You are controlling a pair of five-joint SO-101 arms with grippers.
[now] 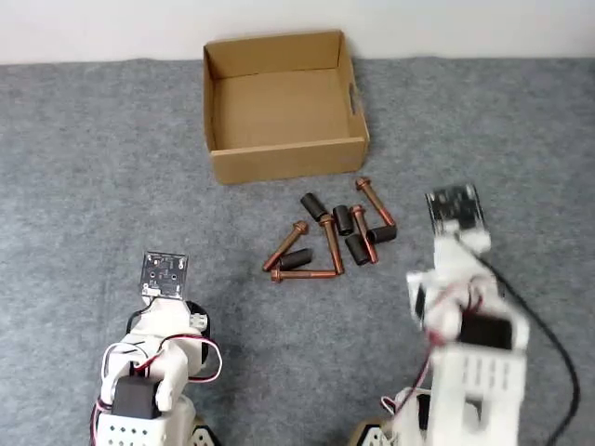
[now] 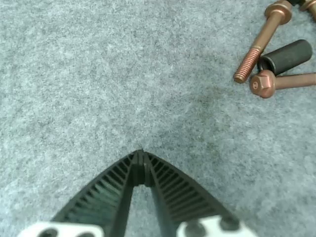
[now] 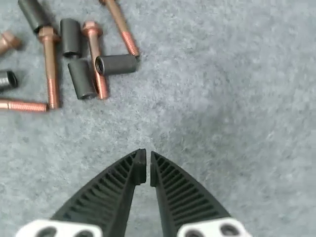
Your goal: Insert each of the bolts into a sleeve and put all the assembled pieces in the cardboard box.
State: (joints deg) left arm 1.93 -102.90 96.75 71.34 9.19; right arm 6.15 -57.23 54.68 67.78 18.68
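Note:
Several copper bolts (image 1: 330,243) and black sleeves (image 1: 342,219) lie loose in a cluster on the grey carpet, just in front of the cardboard box (image 1: 284,160); nothing lies in the box. My left gripper (image 2: 139,156) is shut and empty over bare carpet, with a bolt (image 2: 261,42) and a sleeve (image 2: 286,57) off to its far side. My right gripper (image 3: 146,159) is shut and empty, a short way from a sleeve (image 3: 116,64) and a bolt (image 3: 94,54). In the high view the left arm (image 1: 165,276) is left of the cluster and the right arm (image 1: 456,214) right of it.
The grey carpet (image 1: 93,167) covers the whole table. A white wall runs behind the box. A black cable (image 1: 548,344) trails beside the right arm.

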